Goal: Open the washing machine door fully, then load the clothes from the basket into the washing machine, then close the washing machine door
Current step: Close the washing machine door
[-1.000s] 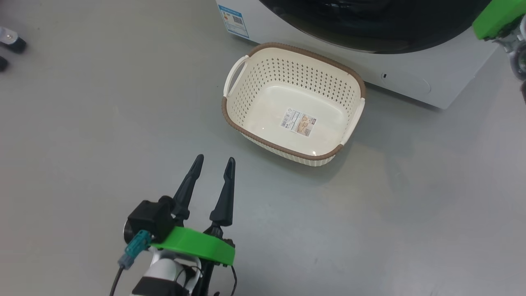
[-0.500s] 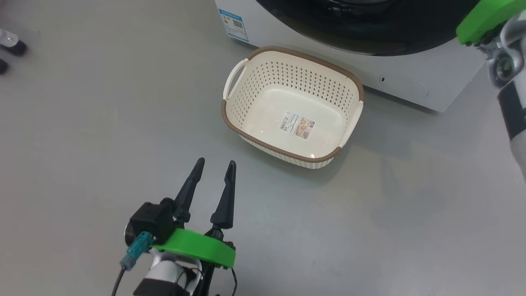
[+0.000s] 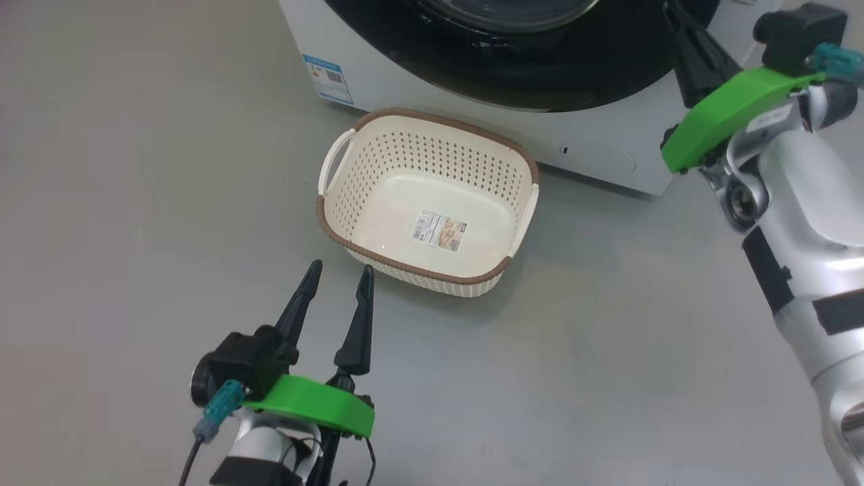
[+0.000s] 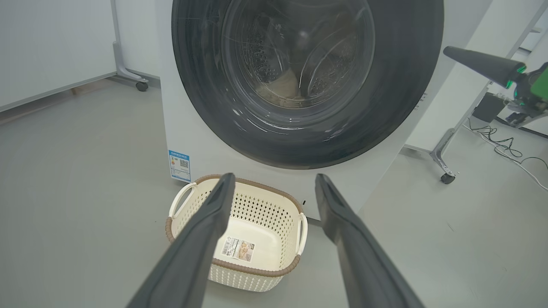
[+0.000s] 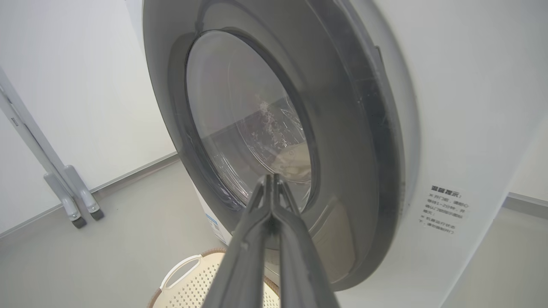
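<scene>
Right hand point(image 5: 270, 179) swung in near door point(image 5: 342, 107), pinched empty; left hand point(image 3: 341, 270) wide, just short of basket point(image 3: 439, 165).

The right end effector point(image 5: 272, 177), its two fingers pressed together, points at the lower glass centre of the washing machine door point(image 5: 342, 107). The basket point(image 5: 192, 282) stands on the floor directly below the door. A printed label point(image 5: 443, 209) sits on the white washing machine point(image 5: 462, 85) front, just beside the door's rim.
</scene>
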`<state>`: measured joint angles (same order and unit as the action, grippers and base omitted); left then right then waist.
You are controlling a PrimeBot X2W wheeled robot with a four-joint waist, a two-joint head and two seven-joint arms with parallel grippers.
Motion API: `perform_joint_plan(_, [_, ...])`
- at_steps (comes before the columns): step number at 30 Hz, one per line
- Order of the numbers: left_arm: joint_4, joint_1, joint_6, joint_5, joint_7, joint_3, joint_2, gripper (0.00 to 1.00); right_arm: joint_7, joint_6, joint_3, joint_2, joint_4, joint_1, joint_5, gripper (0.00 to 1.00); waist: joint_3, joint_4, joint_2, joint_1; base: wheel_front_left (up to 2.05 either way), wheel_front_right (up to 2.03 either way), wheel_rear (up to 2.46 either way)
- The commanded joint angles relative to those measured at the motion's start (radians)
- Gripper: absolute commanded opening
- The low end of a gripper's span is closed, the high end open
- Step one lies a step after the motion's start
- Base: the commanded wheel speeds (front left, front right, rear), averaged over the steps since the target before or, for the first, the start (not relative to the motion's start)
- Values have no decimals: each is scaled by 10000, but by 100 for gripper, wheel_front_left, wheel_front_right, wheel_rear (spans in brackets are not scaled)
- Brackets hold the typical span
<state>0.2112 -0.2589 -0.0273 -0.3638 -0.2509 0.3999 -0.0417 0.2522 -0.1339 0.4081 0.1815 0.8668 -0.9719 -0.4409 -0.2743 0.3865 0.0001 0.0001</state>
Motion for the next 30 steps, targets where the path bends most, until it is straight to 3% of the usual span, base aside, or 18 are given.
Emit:
perform_joint_plan(1, [-227,-42,-68,108,-108,-405,-86,100,95,32,40,-33,-535,195,44,0,266,-253,-1,-1,0,0,0])
perform_joint_plan(6, [-63,17,-137,263,-108,-586,-86,100,95,32,-547,184,-1726,1442,600,0,674,-675,-1,-1,0,0,0])
perform_joint_plan(7, [-13,36,-153,298,-109,-612,-87,100,95,32,-735,193,-1963,1718,805,7,761,-767,-1,-1,0,0,0])
perform_joint_plan(8, [30,55,-163,331,-109,-637,-90,100,95,32,-933,158,-2208,2002,997,34,835,-857,-1,-1,0,0,0])
perform_joint_plan(10, [123,90,-192,380,-109,-674,-95,100,95,32,-1351,37,-2604,2602,1295,79,1000,-1009,-1,-1,0,0,0])
perform_joint_plan(11, [162,98,-210,396,-109,-695,-102,100,95,32,-1616,-21,-2809,2863,1452,96,1059,-1087,-1,-1,0,0,0])
perform_joint_plan(12, [199,105,-224,402,-109,-727,-109,100,95,32,-1817,-93,-2975,3125,1604,100,1126,-1168,-1,-1,0,0,0])
perform_joint_plan(24, [637,447,-272,431,-109,-930,-363,100,95,32,-4135,-796,-4512,5999,2841,100,2007,-2101,-1,-1,0,0,0])
perform_joint_plan(30, [663,602,-230,388,-109,-967,-431,100,95,32,-4821,-908,-5023,7076,3110,100,2183,-2336,-1,-1,0,0,0])
